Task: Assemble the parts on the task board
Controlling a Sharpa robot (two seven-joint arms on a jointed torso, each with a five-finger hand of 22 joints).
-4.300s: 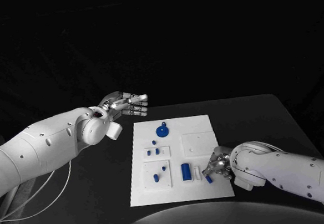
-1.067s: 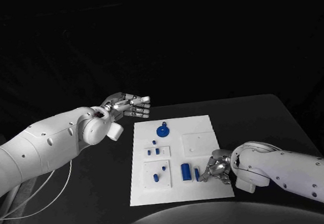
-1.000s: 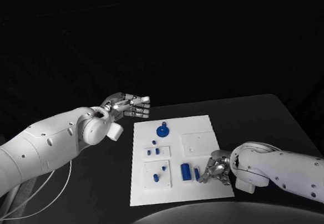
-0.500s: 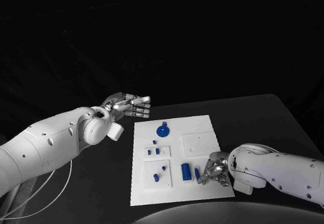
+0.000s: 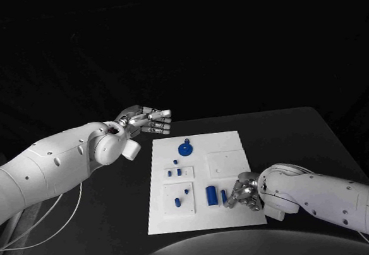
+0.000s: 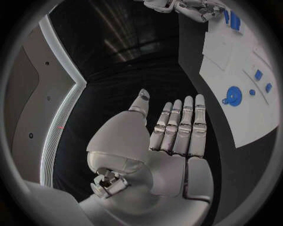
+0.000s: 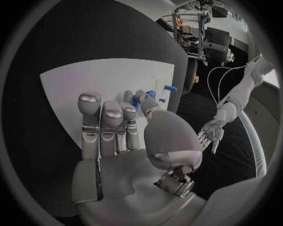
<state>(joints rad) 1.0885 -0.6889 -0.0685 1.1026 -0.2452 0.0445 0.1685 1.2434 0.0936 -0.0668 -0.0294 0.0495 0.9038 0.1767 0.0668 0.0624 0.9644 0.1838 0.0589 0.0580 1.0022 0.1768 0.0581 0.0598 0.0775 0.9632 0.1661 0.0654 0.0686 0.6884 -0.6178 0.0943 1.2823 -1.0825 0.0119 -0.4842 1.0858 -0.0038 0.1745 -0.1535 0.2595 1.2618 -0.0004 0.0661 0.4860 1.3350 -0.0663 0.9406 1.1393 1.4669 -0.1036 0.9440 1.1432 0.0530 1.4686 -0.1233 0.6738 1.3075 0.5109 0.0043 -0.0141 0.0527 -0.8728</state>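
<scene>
The white task board point(image 5: 228, 160) lies mid-table and also appears in the left wrist view point(image 6: 227, 52). On it are a round blue disc point(image 5: 185, 148) point(image 6: 233, 95), several small blue pegs point(image 5: 179, 172) and a blue cylinder point(image 5: 212, 194). My right hand point(image 5: 243, 193) hovers over the board's near right part, shut just beside a slim blue peg point(image 5: 223, 197) point(image 7: 137, 101). My left hand point(image 5: 148, 119) point(image 6: 177, 134) hovers beyond the board's far left corner, fingers straight and empty.
The black table point(image 5: 286, 133) spreads around the board, with bare room to its right and left. A white cable point(image 5: 59, 223) hangs under my left arm. The table's near edge lies close below the board.
My right hand has crept a little left onto the board; the blue peg that lay near the board's near right edge 4.3 s ago now sits at its fingertips. The left hand has held still.
</scene>
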